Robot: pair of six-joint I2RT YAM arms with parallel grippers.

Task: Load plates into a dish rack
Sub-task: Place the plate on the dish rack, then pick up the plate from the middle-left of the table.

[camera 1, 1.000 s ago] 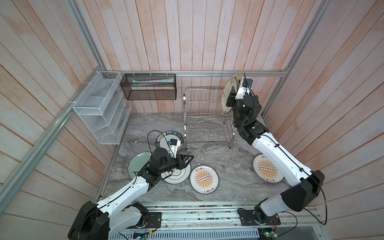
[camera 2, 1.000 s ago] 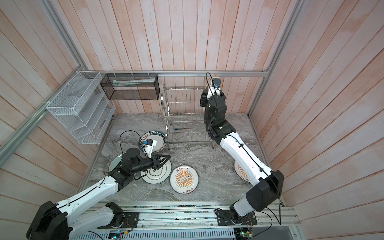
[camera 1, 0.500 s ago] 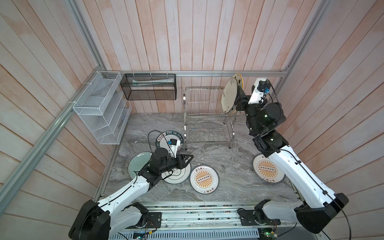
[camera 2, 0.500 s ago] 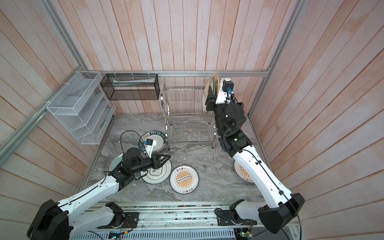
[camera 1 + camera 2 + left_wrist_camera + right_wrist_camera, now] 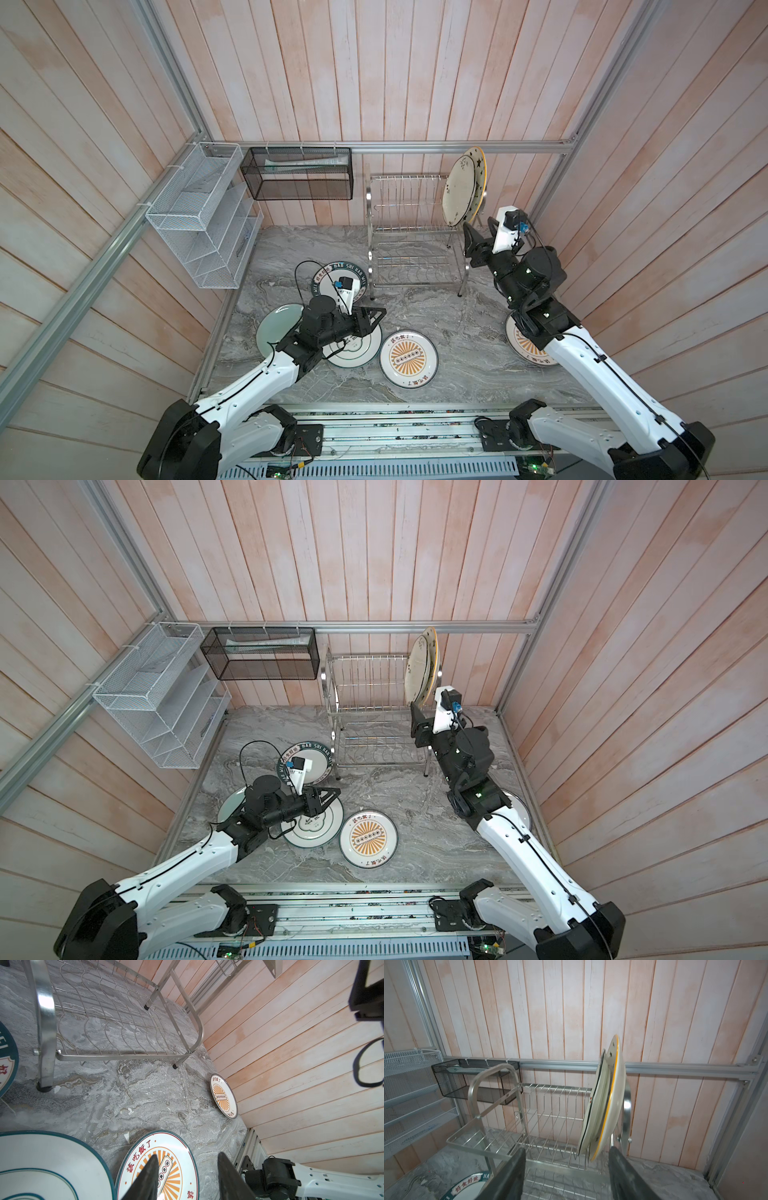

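1. Right gripper: stands wide and grips nothing; hangs just off the right end of the rack, level with its upper tier and apart from the plates there.
2. Just beyond those jaws: starred plate and cream plate, both on edge in the upper tier's rightmost slots, tilted and close together; cannot tell whether touching.
3. Below the right arm: second sunburst plate, flat on the table near the right wall, partly hidden in both top views.
4. Left gripper: stands partly open and grips nothing; hovers low over the table in front of the rack, pointing right.
5. Under and ahead of its jaws: ringed plate and, just beside it, sunburst plate, both flat.
6. Farther left, partly under the left arm: pale plate, flat.
7. Behind the left wrist: lettered plate, flat beside the rack's left front leg.
8. On the walls: white organizer and black basket.
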